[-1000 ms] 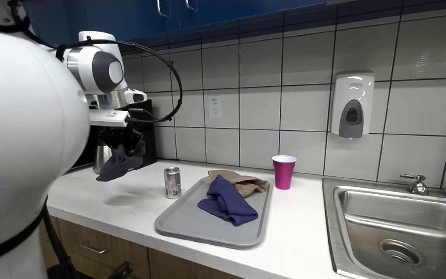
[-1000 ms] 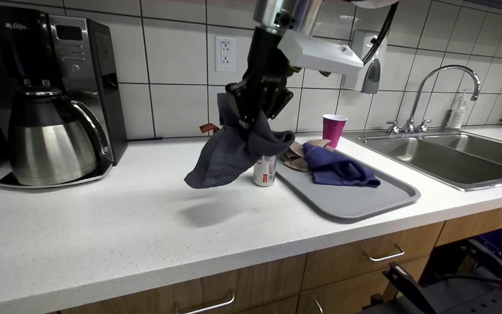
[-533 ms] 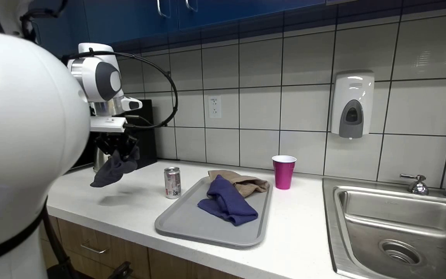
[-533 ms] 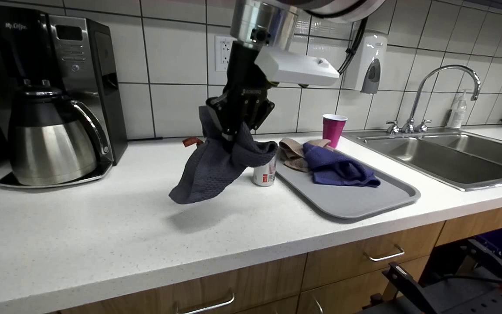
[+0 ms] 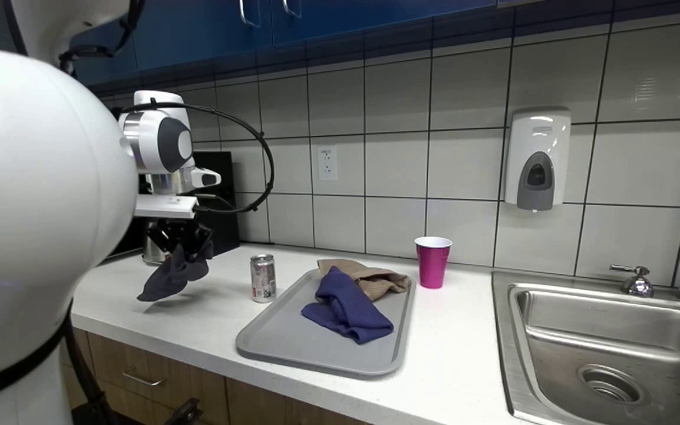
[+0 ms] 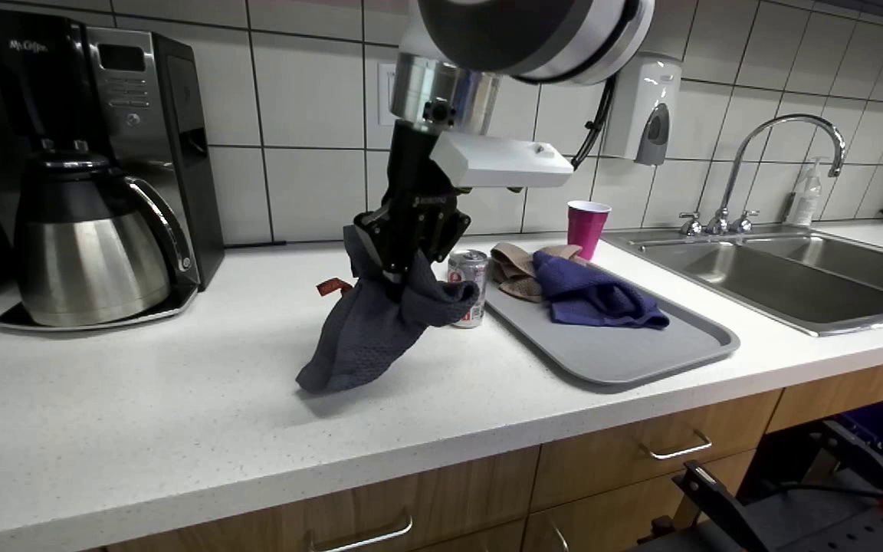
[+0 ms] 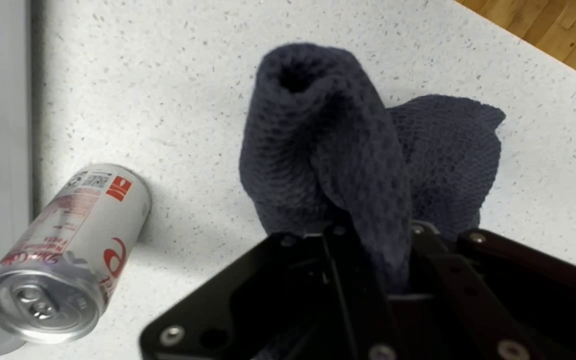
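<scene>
Pinching dark gray cloth, fingers nearly together, cloth wedged between them.

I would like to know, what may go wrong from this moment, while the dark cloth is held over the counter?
1. The can stands upright near the dark cloth, so a swing toward it might knock it over.
2. The cloth's lower end hangs loose, very close to the counter; lowering it could make it drag or crumple.
3. The jaws are closed on a bunched fold, so the cloth might slip.
</scene>
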`<state>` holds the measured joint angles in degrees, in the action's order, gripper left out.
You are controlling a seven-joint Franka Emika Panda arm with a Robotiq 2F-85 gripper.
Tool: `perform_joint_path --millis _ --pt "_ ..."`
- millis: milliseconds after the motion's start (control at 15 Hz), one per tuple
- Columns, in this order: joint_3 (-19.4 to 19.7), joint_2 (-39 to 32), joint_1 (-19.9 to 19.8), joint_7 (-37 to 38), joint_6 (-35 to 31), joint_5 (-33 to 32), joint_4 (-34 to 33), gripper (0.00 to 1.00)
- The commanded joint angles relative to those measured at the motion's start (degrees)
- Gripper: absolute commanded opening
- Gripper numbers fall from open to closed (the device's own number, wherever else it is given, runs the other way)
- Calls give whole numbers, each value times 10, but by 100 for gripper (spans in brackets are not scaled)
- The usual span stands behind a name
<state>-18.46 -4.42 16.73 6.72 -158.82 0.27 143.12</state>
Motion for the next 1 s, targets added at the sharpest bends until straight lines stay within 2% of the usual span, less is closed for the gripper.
perform_joint_path --millis 0,800,867,933 --pt "11 -33 3 -4 7 -16 -23 4" --pt "39 -107 5 -6 3 -29 -48 4" --pt "42 -108 6 -4 6 -31 -49 10" --pt "42 -110 5 -5 6 -31 -50 41"
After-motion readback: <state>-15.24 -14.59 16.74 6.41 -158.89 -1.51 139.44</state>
